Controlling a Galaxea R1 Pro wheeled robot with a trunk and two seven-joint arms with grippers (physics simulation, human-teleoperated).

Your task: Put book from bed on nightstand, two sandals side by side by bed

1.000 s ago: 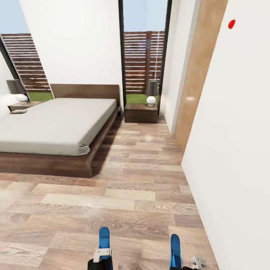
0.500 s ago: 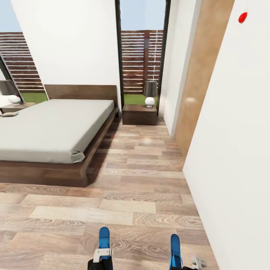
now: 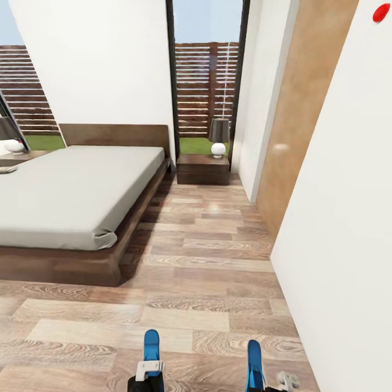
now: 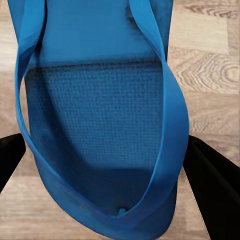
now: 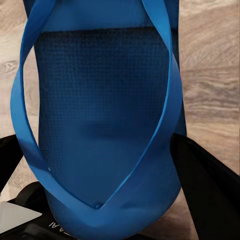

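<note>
Our left gripper (image 4: 100, 165) is clamped on a blue flip-flop (image 4: 100, 110): in the left wrist view its black fingers (image 4: 212, 180) press against both edges of the sole, and the thong straps arch over the textured footbed above the wood-plank floor (image 4: 210, 75). Our right gripper (image 5: 105, 165) holds the other blue flip-flop (image 5: 105, 110) the same way, with dark fingers (image 5: 205, 185) squeezing in from either side. In the head view both sandals poke up at the bottom edge of the frame, the left one (image 3: 151, 345) at lower centre-left and the right one (image 3: 254, 356) at lower centre-right, well apart from each other. Beyond them the plank floor (image 3: 207, 261) runs toward the bed (image 3: 71, 190), which fills the left half of the frame with its grey mattress on a dark wooden base. A nightstand (image 3: 203, 169) stands just beside the bed at the head end, in the upper centre, carrying a lamp (image 3: 219, 136) with a dark shade and white round base. At the far left edge we see a second nightstand (image 3: 19, 158), and a small flat thing (image 3: 6, 170) lies by the mattress edge there; we cannot tell whether it is the book. A white wall (image 3: 337, 218) with a red dot (image 3: 380, 13) fills the right side, next to a brown wooden door (image 3: 299, 120).
</note>
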